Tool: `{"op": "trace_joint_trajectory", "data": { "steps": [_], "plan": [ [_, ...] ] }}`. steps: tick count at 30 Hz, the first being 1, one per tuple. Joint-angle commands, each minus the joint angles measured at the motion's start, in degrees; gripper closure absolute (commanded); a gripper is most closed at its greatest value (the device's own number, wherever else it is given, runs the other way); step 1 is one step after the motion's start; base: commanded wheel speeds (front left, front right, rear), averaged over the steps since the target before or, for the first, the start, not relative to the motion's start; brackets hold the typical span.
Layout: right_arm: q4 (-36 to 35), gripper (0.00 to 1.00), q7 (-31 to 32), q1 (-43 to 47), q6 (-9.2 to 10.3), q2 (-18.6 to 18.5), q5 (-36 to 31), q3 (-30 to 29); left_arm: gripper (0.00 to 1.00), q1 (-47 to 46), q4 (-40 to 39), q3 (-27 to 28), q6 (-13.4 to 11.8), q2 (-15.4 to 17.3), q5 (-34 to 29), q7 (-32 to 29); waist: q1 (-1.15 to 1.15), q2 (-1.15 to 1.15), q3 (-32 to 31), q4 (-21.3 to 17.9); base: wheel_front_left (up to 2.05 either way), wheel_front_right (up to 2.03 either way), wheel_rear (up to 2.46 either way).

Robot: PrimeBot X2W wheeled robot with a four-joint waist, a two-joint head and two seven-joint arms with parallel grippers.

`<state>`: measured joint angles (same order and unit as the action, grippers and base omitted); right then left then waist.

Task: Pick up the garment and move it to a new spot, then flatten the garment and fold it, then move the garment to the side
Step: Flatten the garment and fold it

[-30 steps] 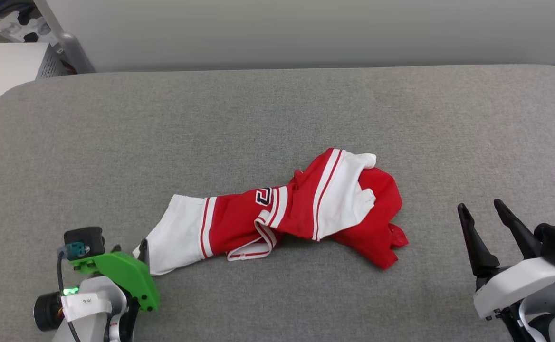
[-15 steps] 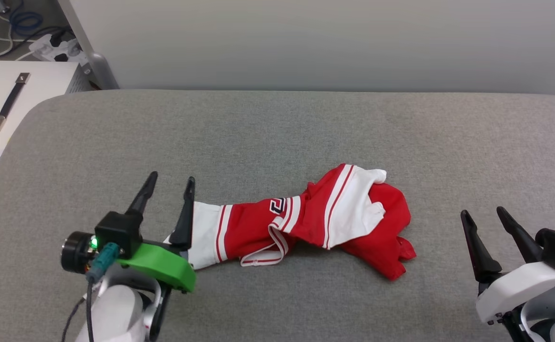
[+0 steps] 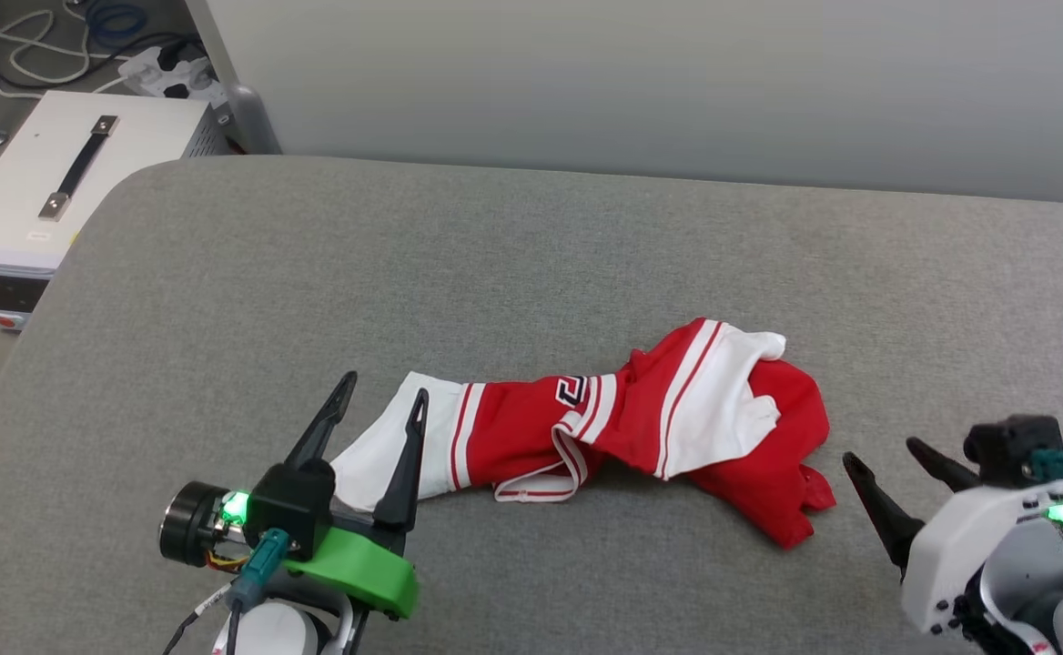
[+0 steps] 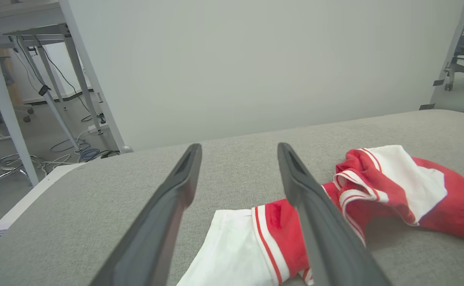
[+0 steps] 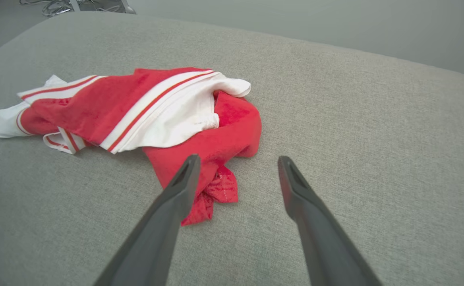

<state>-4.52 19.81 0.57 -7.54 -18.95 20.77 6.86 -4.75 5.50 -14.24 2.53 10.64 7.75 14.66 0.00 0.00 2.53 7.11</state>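
Note:
The garment (image 3: 622, 428) lies crumpled in a long heap on the grey padded table (image 3: 531, 264), red with white sleeves and striped trim, part of a dark number showing. My left gripper (image 3: 385, 387) stands open at the garment's left end, its fingers up over the white sleeve and holding nothing. In the left wrist view the left gripper (image 4: 239, 146) has the sleeve and garment (image 4: 414, 186) below and to its right. My right gripper (image 3: 880, 450) is open just right of the red hem. The right wrist view has that gripper (image 5: 238, 158) close to the garment (image 5: 168, 107), apart from it.
A white box with a black handle (image 3: 58, 182) stands off the table's left edge, with cables and a power strip (image 3: 167, 68) on the floor behind it. A pale wall (image 3: 677, 82) runs along the table's far side. Desk legs (image 4: 1, 107) stand at left.
The head camera has swung left. My left gripper opened wider, rose from the white sleeve end and turned its fingers upward above it. The right gripper tipped lower toward the red hem.

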Motion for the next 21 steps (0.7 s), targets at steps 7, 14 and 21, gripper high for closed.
{"op": "trace_joint_trajectory", "data": {
  "steps": [7,14,21],
  "plan": [
    [0.49,0.00,18.52,-12.29,0.05,-1.15,7.90,3.77,0.00,-1.29,-0.08,0.91,1.09,-1.38,-0.92,0.33,0.00,0.00,3.49,3.49,0.00,0.00,0.00],
    [6.79,0.00,33.66,-20.79,0.05,2.32,7.96,2.23,0.00,-2.40,0.20,1.06,1.86,-3.17,-1.42,0.33,0.00,0.00,5.62,6.49,0.00,0.00,0.00],
    [11.25,0.00,38.97,-25.04,0.05,5.10,4.09,-0.42,0.00,-3.36,0.22,1.45,2.50,-4.42,-1.90,0.33,0.00,0.00,7.80,9.43,0.00,0.00,0.00]
  ]
}}
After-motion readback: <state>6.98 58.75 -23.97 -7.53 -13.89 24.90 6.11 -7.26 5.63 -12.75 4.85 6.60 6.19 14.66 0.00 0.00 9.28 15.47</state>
